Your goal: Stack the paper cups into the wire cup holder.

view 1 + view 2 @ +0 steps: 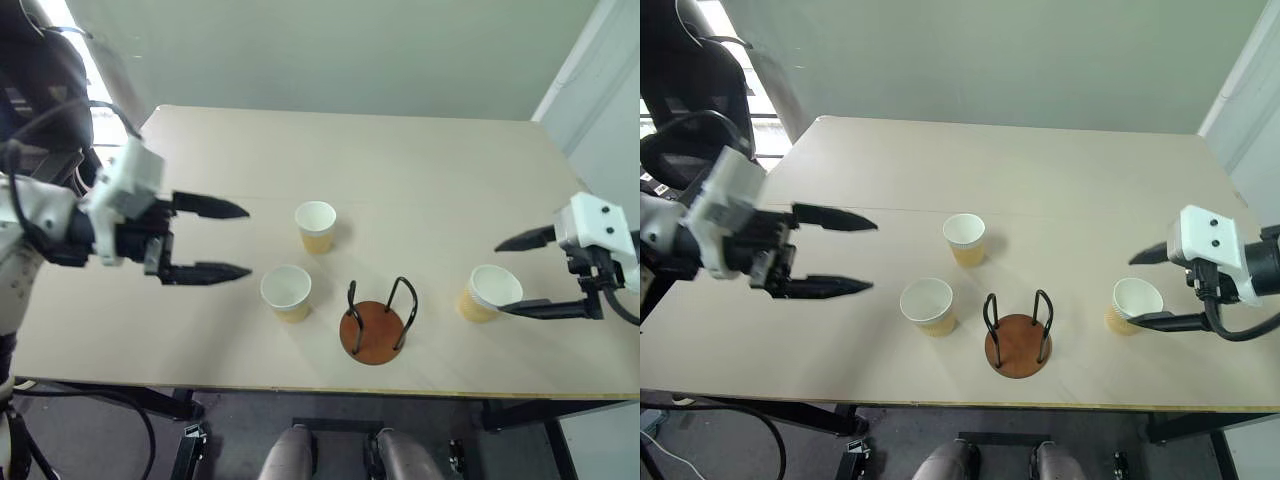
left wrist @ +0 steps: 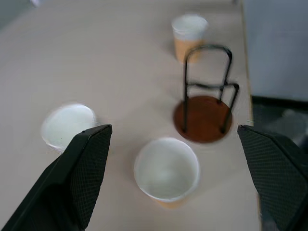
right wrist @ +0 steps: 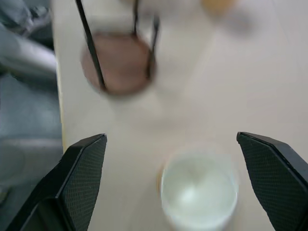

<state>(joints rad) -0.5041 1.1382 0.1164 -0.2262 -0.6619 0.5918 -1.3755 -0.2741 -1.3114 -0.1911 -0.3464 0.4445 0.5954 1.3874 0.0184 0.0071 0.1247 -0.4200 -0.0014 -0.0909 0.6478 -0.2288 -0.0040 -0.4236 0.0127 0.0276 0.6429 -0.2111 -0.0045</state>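
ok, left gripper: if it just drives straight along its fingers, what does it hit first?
Probably the nearest paper cup. The open left gripper points right and slightly down over the table; in its wrist view that cup sits between the fingers, with the wire cup holder beyond. Depth is uncertain.

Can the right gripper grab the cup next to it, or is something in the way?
Probably yes. The right gripper is open, and the cup stands upright just in front of its fingers with bare table around it. The holder stands well aside.

holder [image 1: 373, 330] between cups: two [image 1: 286, 291] left, one [image 1: 488, 292] right.
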